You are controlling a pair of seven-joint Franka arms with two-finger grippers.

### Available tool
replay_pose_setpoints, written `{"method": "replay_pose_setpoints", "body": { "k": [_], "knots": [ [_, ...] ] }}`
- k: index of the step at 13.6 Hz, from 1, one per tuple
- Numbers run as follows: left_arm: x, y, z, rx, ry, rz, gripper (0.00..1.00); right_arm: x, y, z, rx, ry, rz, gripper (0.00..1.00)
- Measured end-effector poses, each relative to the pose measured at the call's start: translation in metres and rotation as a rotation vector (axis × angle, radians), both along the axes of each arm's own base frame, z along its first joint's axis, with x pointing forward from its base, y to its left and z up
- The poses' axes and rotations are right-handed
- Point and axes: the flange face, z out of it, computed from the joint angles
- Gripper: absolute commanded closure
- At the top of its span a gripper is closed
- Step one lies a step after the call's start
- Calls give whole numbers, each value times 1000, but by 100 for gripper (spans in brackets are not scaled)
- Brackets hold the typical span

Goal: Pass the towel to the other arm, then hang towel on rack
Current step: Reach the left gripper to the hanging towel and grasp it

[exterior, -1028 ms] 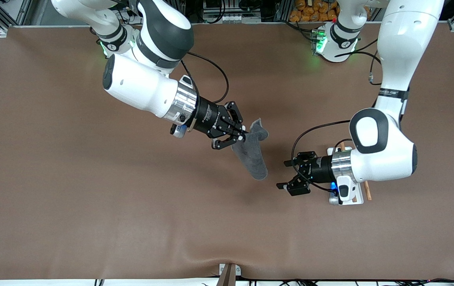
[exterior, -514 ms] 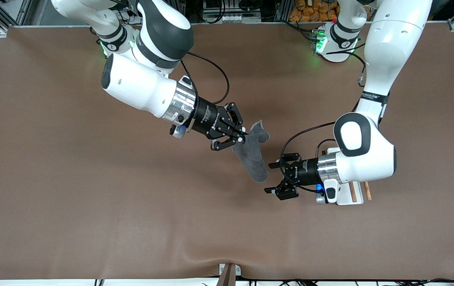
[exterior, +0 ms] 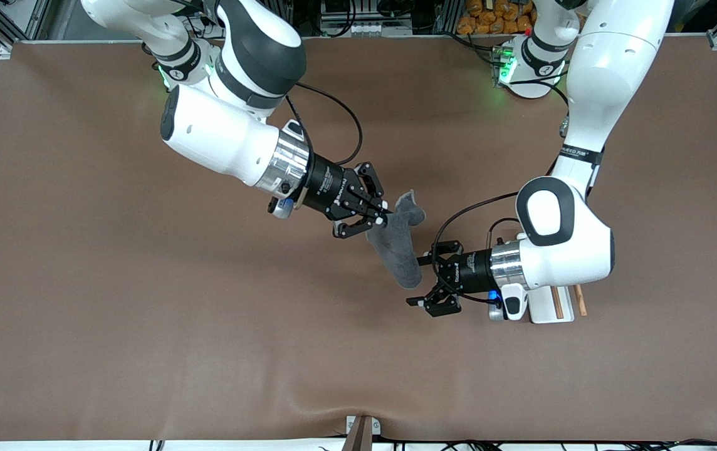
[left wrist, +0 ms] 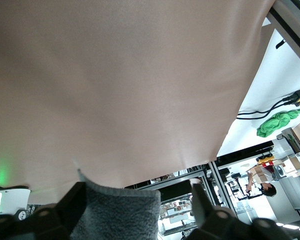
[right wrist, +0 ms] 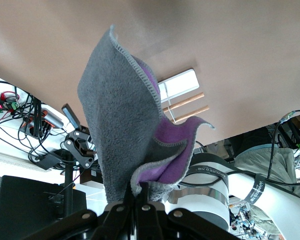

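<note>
Handover under way: right gripper [exterior: 382, 216], jaws pinched shut on the towel [exterior: 396, 247], dangles it above mid-tabletop. Left gripper [exterior: 422, 280], jaws wide, straddles its lower end, not yet clamped. Hanging on the rack [exterior: 556, 304] remains.

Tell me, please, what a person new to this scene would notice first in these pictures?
First, the dark grey towel hanging in the air over the middle of the table, pinched at its top by the shut right claw. Next, the left claw, its jaws spread around the towel's lower end. The rack sits under the left arm.
</note>
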Motion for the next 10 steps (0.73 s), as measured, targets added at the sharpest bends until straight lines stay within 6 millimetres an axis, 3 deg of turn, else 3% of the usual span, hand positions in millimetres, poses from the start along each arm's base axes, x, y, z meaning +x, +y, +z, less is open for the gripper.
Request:
{"method": "replay_pose_setpoints", "body": {
  "k": [2,5,10],
  "knots": [
    [0,0,-3,1,3,1,58,0,0,0,1,0,0,100],
    [1,0,-7,4,5,7,69,0,0,0,1,0,-1,100],
    [4,-1,0,-1,-8,9,100,0,0,1,2,0,-1,100]
  ]
}}
